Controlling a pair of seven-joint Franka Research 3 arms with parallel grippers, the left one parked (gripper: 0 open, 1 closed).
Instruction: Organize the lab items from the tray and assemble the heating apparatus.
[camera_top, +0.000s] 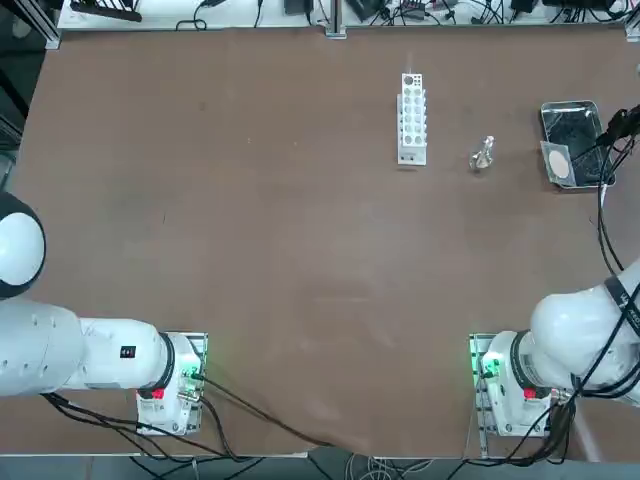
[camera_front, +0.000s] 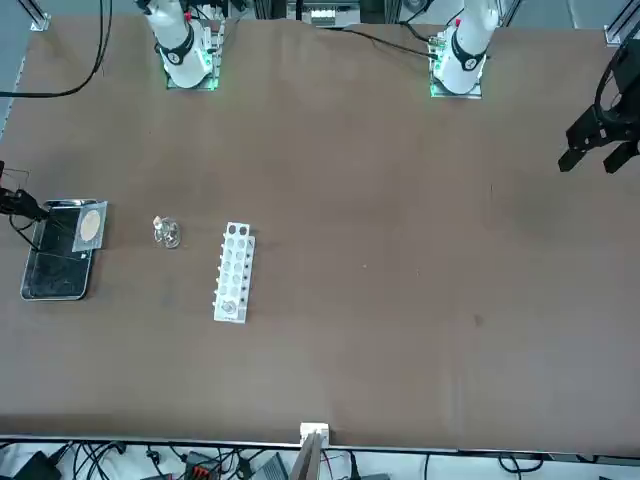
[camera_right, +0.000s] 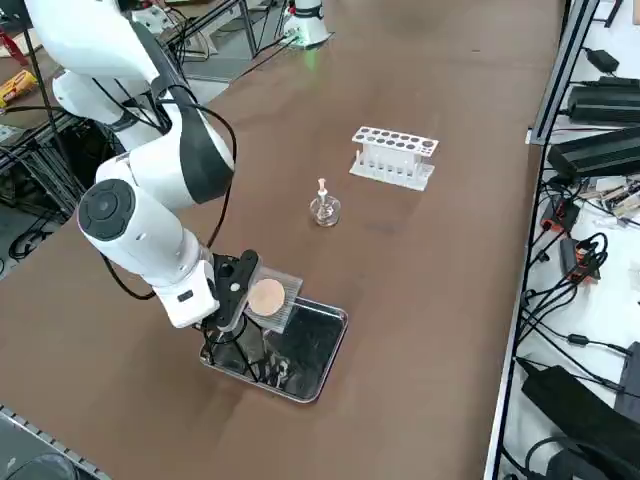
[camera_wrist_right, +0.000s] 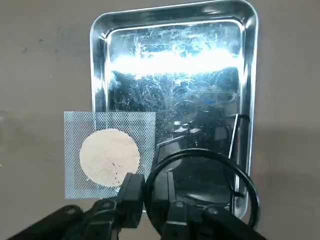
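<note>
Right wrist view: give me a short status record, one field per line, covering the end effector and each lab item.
right end effector: over the tray, fingers apart, astride the tripod's ring
tripod: over the tray, legs reaching across it
mesh square: partly over the tray, partly beyond its edge
burner: upright on the table, between tray and rack
apparatus: not assembled

The right hand hangs low, fingers apart.
</note>
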